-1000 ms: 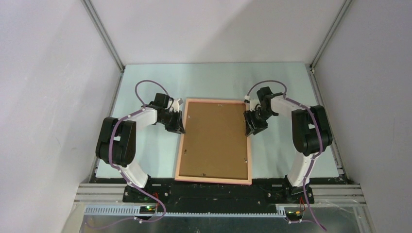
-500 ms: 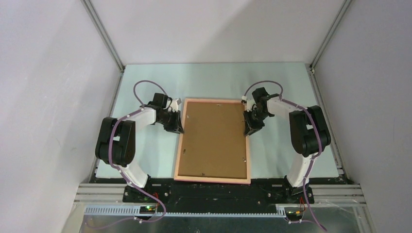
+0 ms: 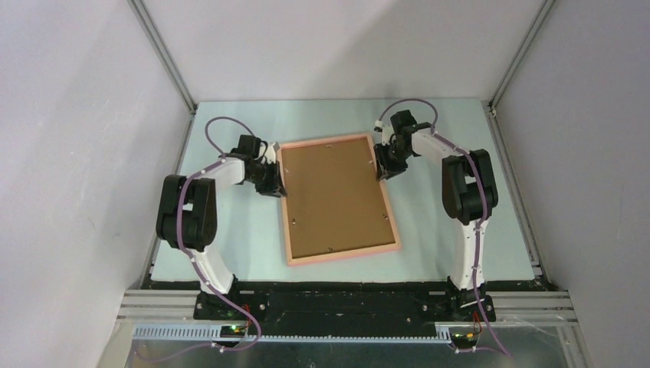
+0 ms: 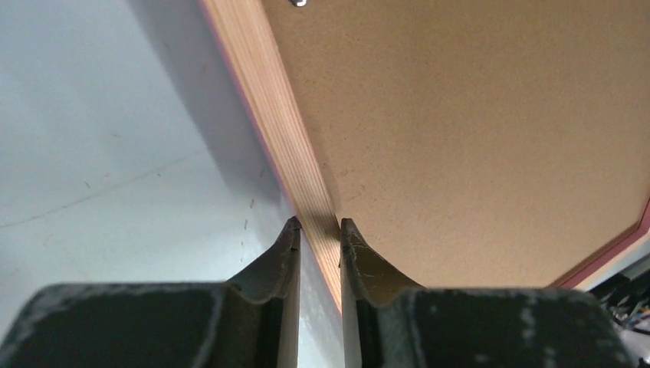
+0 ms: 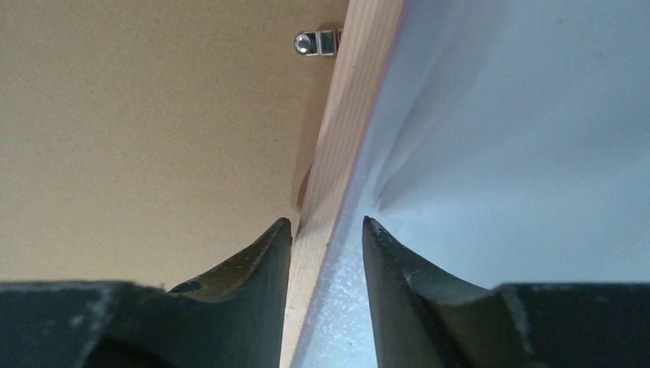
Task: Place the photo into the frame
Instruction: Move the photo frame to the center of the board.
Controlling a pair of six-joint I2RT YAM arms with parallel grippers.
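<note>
The salmon-pink frame [image 3: 345, 254] lies face down and skewed on the table, with the brown backing board [image 3: 333, 195] filling its back. The photo is out of view. My left gripper [image 3: 277, 184] is at the frame's left rail; in the left wrist view it [image 4: 318, 224] is shut on that wooden rail [image 4: 260, 92]. My right gripper [image 3: 379, 165] is at the right rail near the far corner. In the right wrist view it [image 5: 327, 222] straddles the rail [image 5: 360, 92], open, with a gap on the outer side.
A small metal retaining tab [image 5: 318, 41] sits on the backing board beside the right rail. The pale table [image 3: 460, 138] is edged by aluminium posts and white walls on the left, right and far sides.
The frame has turned counter-clockwise and shifted away from me; its far end went left. Both grippers moved farther out along with its side rails.
</note>
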